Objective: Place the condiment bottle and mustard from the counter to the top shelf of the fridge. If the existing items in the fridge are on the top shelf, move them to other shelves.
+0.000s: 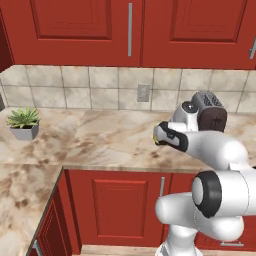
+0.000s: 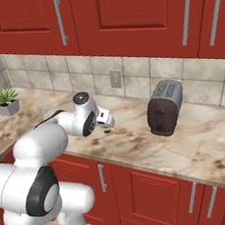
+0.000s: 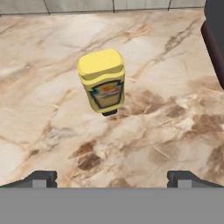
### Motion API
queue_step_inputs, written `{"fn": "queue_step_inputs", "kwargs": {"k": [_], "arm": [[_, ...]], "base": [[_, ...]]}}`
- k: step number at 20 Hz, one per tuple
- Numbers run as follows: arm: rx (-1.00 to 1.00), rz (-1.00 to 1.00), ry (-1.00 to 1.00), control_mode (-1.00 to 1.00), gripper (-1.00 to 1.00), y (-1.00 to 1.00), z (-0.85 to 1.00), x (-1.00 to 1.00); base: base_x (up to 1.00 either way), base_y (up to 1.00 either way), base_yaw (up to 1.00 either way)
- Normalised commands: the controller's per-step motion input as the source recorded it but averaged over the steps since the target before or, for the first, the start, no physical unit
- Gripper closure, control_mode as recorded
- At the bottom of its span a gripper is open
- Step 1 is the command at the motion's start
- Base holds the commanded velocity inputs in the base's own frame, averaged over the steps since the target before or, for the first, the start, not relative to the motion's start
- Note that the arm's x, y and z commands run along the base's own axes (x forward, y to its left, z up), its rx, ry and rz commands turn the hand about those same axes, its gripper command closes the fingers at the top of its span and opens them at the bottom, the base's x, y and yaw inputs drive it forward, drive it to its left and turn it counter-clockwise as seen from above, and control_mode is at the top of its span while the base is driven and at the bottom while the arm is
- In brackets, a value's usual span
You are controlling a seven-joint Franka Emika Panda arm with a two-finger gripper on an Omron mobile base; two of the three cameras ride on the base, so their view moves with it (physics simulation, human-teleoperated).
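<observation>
We judge this the approach to the first pick. Our claw (image 3: 112,177) hangs released, fingers spread wide, above the counter (image 3: 175,131); the mustard (image 3: 103,81) stands upright ahead of it, apart. Next: descend and straddle it. The toaster (image 2: 165,107) stands to the right; a potted plant to the left.

We see a smooth, polished marbled-stone surface (image 3: 52,87), a matt yellow plastic-looking mustard (image 3: 103,81) and a dark, satin-finished toaster (image 2: 164,109).
</observation>
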Motion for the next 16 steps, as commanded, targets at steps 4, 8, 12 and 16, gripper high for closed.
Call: {"fn": "queue_step_inputs", "kwargs": {"k": [4,8,12,16], "arm": [[-0.01,0.00,-0.02,-1.00,-1.00,-0.06,-0.16,0.21],[-0.02,0.00,-0.07,-1.00,-1.00,0.00,-0.23,0.27],[-0.05,0.00,-0.10,-1.00,-1.00,0.00,-0.16,0.20],[0.00,0.00,-0.06,-1.00,-1.00,0.00,-0.01,0.07]], "base": [[0.00,0.00,0.00],[0.00,0.00,0.00],[0.00,0.00,0.00],[0.00,0.00,0.00]]}}
